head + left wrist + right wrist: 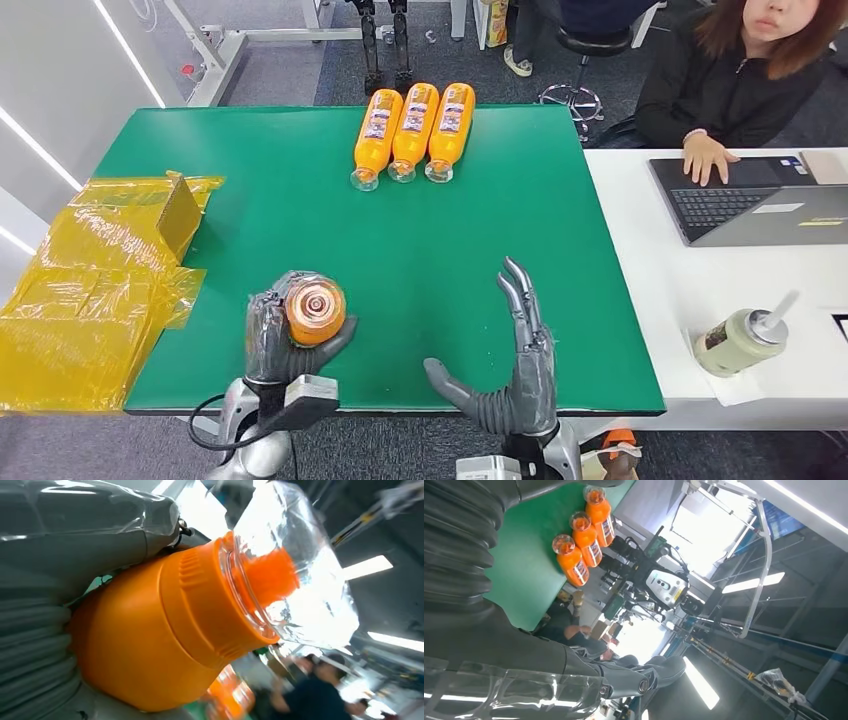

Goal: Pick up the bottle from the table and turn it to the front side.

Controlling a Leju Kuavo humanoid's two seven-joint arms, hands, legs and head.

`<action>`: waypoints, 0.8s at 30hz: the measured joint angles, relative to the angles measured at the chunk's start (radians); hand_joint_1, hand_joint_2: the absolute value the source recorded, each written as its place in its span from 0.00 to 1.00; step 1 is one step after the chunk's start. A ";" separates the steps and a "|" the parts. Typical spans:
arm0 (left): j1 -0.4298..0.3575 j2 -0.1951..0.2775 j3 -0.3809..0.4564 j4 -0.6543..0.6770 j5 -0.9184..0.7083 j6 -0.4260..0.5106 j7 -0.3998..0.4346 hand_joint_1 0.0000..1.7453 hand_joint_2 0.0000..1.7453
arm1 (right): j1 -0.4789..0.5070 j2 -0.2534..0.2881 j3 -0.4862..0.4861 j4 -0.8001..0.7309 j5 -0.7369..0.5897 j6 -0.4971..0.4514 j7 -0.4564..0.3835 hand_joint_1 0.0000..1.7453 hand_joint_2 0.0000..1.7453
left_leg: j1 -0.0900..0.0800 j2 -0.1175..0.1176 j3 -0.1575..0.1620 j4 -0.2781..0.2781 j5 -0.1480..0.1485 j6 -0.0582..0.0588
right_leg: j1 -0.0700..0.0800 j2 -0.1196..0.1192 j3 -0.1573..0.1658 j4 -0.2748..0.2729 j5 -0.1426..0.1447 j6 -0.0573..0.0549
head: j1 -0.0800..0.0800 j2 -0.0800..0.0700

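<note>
My left hand (272,340) grips an orange bottle (314,312) above the near left of the green table (300,210), its clear cap end pointing up toward the head camera. The left wrist view shows that bottle (150,645) close up, with its clear cap (295,570) and my hand (55,560) around its body. My right hand (515,370) is open beside it, fingers straight and pointing away, thumb spread toward the bottle, holding nothing. Three more orange bottles (410,132) lie side by side at the far middle of the table, also seen as the row of bottles (581,535) in the right wrist view.
Yellow plastic bags and a cardboard box (110,270) cover the table's left edge. On a white table (640,270) to the right, a person (740,70) types on a laptop (750,200). A beige cup with a straw (742,340) stands at the near right.
</note>
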 joint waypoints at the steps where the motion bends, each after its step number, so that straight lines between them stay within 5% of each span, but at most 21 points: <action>1: -0.012 0.024 0.002 0.009 -0.083 0.043 0.028 1.00 1.00 | -0.007 -0.004 0.000 0.011 -0.021 0.002 -0.014 0.00 1.00 | 0.000 0.000 0.000 0.000 0.000 0.000 | 0.000 0.000 0.000 0.000 0.000 0.000 | 0.000 0.000; 10: -0.101 0.192 0.006 0.123 -0.503 0.134 0.209 1.00 1.00 | -0.068 -0.027 0.000 0.108 -0.117 0.008 -0.069 0.00 1.00 | 0.000 0.000 0.000 0.000 0.001 -0.001 | 0.000 0.000 0.000 0.001 0.000 0.000 | 0.000 0.000; 17: -0.152 0.243 0.005 0.209 -0.631 0.133 0.293 1.00 1.00 | -0.081 -0.038 0.001 0.140 -0.141 -0.003 -0.078 0.00 1.00 | 0.000 0.000 0.000 0.000 0.001 -0.001 | 0.000 0.000 0.000 0.001 0.000 -0.001 | 0.000 0.000; 24: -0.290 0.303 -0.052 0.488 -0.662 0.085 0.429 1.00 1.00 | -0.083 -0.067 0.001 0.153 -0.180 -0.005 -0.079 0.00 1.00 | 0.000 0.001 0.001 0.000 0.001 -0.002 | 0.000 0.001 -0.001 0.001 0.001 -0.002 | 0.000 0.000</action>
